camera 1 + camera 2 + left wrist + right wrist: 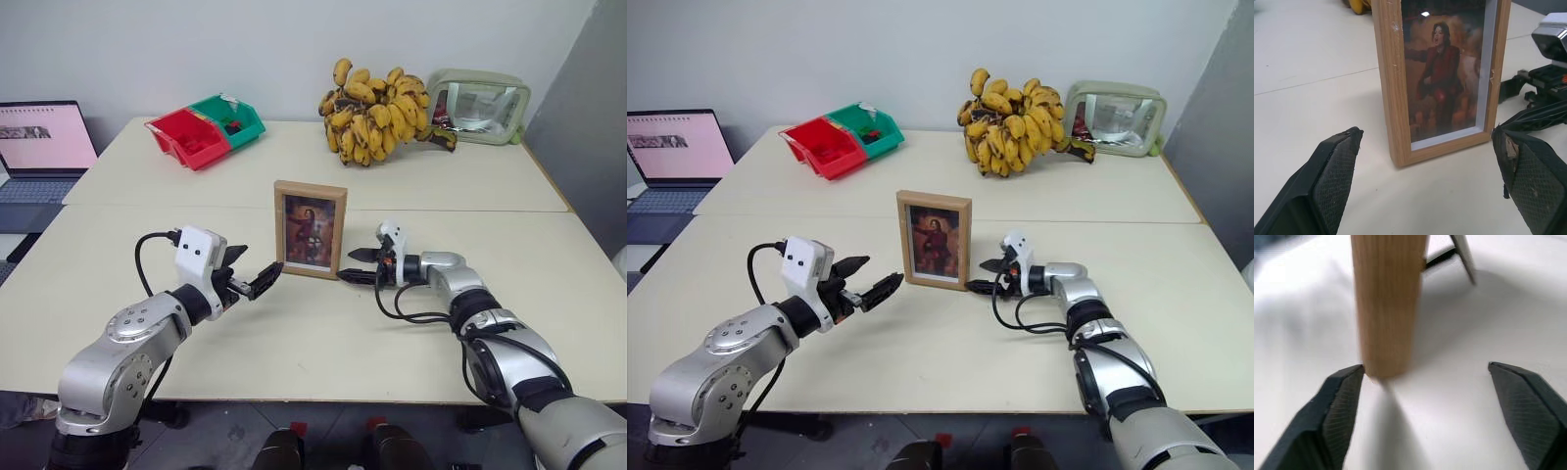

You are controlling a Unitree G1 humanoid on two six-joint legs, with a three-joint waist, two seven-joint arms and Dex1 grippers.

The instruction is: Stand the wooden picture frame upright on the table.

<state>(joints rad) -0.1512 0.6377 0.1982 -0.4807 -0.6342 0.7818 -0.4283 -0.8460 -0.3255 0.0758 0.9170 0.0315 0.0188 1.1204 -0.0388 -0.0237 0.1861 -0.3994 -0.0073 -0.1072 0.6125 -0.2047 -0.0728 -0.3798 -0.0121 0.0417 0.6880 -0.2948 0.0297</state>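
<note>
Right hand (355,265) is sitting open just beside the wooden picture frame (310,229), not gripping it; left hand (253,271) is hovering open near its other side. Frame is standing upright mid-tabletop (294,333) near the seam. Red bin (188,138) and green bin (229,119) are sitting near the far left corner, contents unclear.

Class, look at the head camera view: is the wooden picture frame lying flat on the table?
No, the wooden picture frame stands upright on the table, picture facing the robot.
</note>
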